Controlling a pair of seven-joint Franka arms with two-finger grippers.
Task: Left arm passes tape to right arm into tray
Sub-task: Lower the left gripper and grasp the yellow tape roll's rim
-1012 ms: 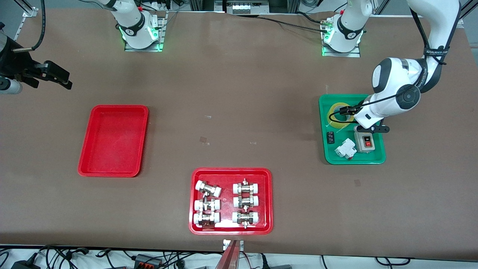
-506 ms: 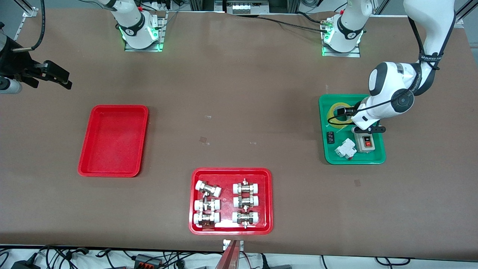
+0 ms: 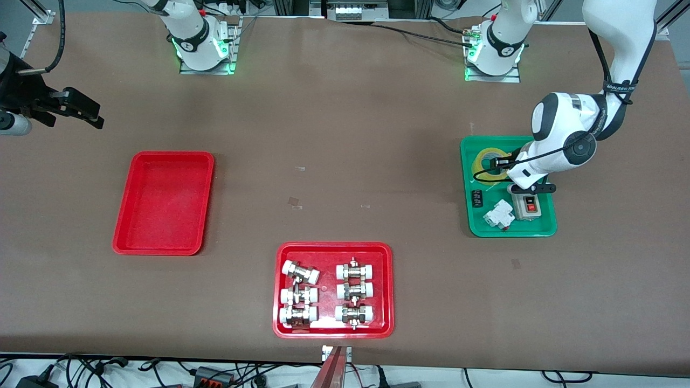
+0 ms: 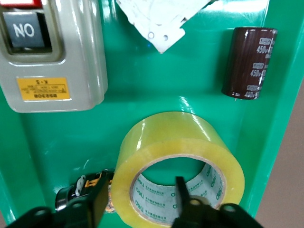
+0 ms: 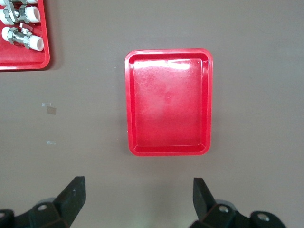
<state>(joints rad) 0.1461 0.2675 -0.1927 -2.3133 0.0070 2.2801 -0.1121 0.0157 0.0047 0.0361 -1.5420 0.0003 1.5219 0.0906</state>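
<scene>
The tape (image 3: 481, 161), a yellow translucent roll, lies flat in the green tray (image 3: 467, 218) at the left arm's end of the table. My left gripper (image 3: 498, 162) is down on it. In the left wrist view the gripper (image 4: 141, 180) is open and straddles the wall of the tape (image 4: 175, 137), one finger outside and one inside the whitish core. The plain red tray (image 3: 163, 202) lies bare at the right arm's end and also shows in the right wrist view (image 5: 168, 102). My right gripper (image 3: 92, 113) waits open and holds nothing, above the table beside the tray (image 5: 137, 185).
The green tray (image 4: 142, 95) also holds a grey switch box (image 3: 528, 205) (image 4: 47, 52), a white breaker (image 3: 498, 215) and a dark capacitor (image 3: 476, 198) (image 4: 250, 61) beside the tape. A red tray of pipe fittings (image 3: 333, 249) lies near the front edge.
My left gripper has come down and shifted a little onto the tape, so its fingers now straddle the roll's wall. The right arm has not moved.
</scene>
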